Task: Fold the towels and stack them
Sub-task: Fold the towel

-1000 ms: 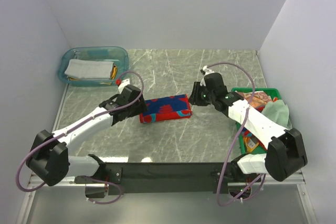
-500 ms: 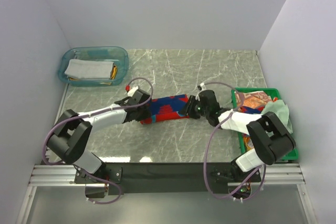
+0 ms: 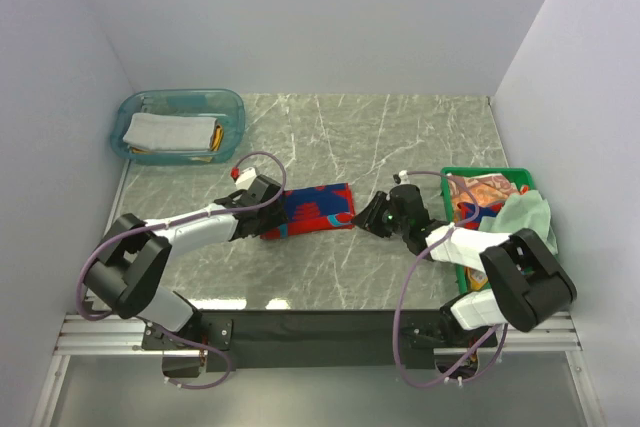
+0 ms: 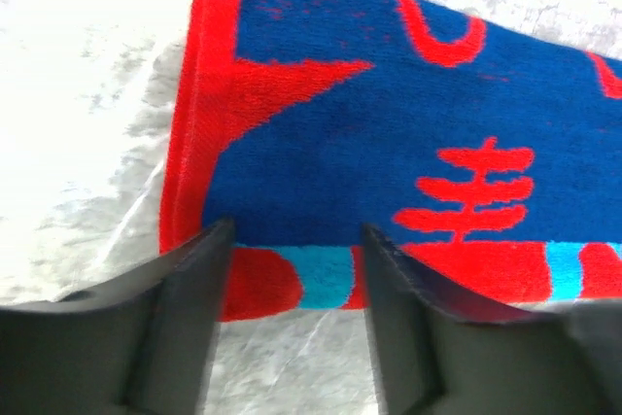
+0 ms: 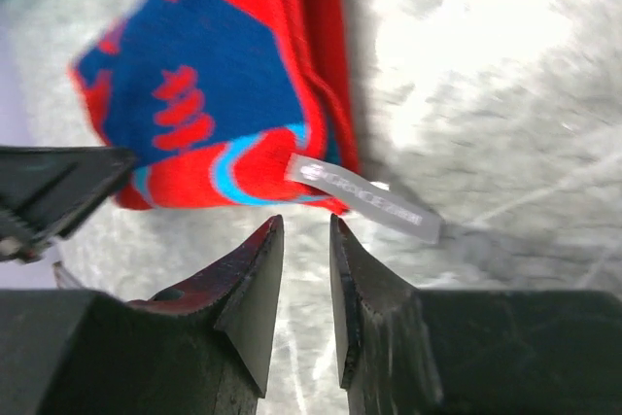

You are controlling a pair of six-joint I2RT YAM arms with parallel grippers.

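Note:
A folded red towel with blue patterns and a teal stripe [image 3: 312, 207] lies flat in the middle of the marble table. My left gripper [image 3: 270, 215] sits low at its left end. In the left wrist view the towel [image 4: 389, 114] has its near edge lying between the tips of that gripper [image 4: 292, 240], which stands open. My right gripper [image 3: 371, 215] is just off the towel's right end. Its jaws [image 5: 306, 230] are narrowly open with nothing between them, a little short of the towel [image 5: 224, 104] and its grey label [image 5: 364, 199].
A clear teal tub [image 3: 236, 107] at the back left holds a folded pale grey-white towel [image 3: 168, 131]. A green crate [image 3: 478, 173] on the right holds an orange-brown towel [image 3: 488, 190] and a pale green one [image 3: 527, 215]. Walls close in the left, back and right.
Both arms dropped low to the table at the towel's ends. The left jaws narrowed and then widened again. The right gripper has drawn back right, off the towel's end.

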